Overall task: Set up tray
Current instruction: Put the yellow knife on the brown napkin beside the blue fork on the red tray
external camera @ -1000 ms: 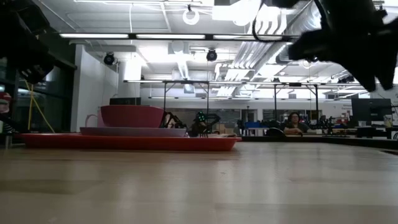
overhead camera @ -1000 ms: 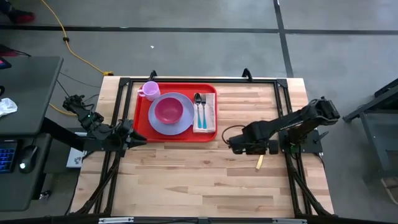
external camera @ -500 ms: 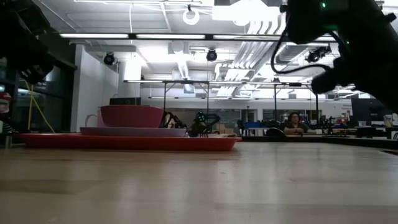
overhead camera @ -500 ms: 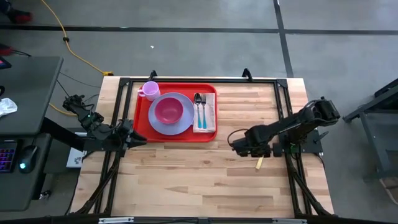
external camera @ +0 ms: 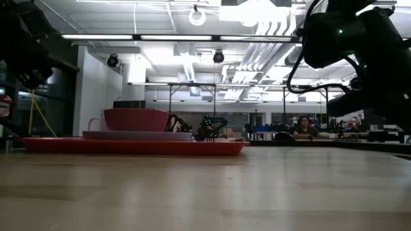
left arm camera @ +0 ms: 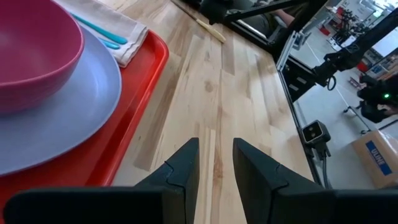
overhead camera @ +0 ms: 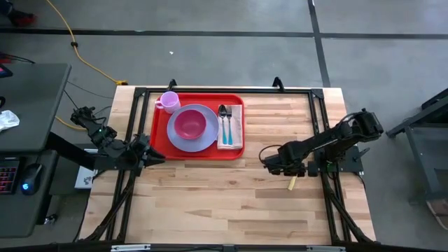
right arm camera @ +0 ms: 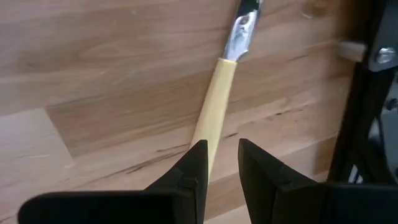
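Observation:
The red tray (overhead camera: 197, 156) lies at the table's far left. It carries a lavender plate (overhead camera: 175, 137) with a pink bowl (overhead camera: 190, 124), a lavender cup (overhead camera: 169, 101), and a beige napkin (overhead camera: 232, 141) bearing a spoon (overhead camera: 222, 114) and a teal-handled fork (overhead camera: 229, 124). A yellow-handled utensil (overhead camera: 292, 183) lies flat on the bare wood near the right edge. My right gripper (overhead camera: 268, 163) hovers partly open just above it and looks down on its handle (right arm camera: 214, 112). My left gripper (overhead camera: 155, 157) waits partly open at the tray's near left corner (left arm camera: 134, 124).
A black frame (overhead camera: 224, 89) runs around the tabletop. Bare wood (overhead camera: 224, 203) spreads across the near half and between the tray and the right arm. Beyond the table, the low view shows a room with benches and a seated person (external camera: 303, 127).
My right gripper has drawn back toward the table's right edge, away from the tray and nearer the yellow-handled utensil. The tray and what it carries have stayed put.

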You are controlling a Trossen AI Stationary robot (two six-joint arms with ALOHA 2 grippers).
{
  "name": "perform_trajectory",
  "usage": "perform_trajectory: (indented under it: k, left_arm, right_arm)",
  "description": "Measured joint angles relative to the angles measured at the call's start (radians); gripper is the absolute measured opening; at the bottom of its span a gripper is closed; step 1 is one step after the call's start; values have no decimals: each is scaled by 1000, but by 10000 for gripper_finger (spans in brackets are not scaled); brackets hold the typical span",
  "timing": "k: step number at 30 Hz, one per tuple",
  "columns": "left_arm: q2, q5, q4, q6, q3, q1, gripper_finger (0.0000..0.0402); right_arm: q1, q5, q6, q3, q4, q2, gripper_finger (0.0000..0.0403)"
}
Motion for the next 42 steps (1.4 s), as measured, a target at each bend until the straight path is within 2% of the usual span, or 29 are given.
perform_trajectory:
  k: [17,32,42]
  left_arm:
    - [0,-1,0,-30,0,0,129]
    - [0,-5,0,-39,0,0,129]
    - [0,-9,-1,-39,0,0,129]
  right_arm:
    - [-28,-3,31,-159,214,-62,67]
    - [-40,-33,26,-212,267,-63,66]
    - [-40,-18,27,-198,258,-59,32]
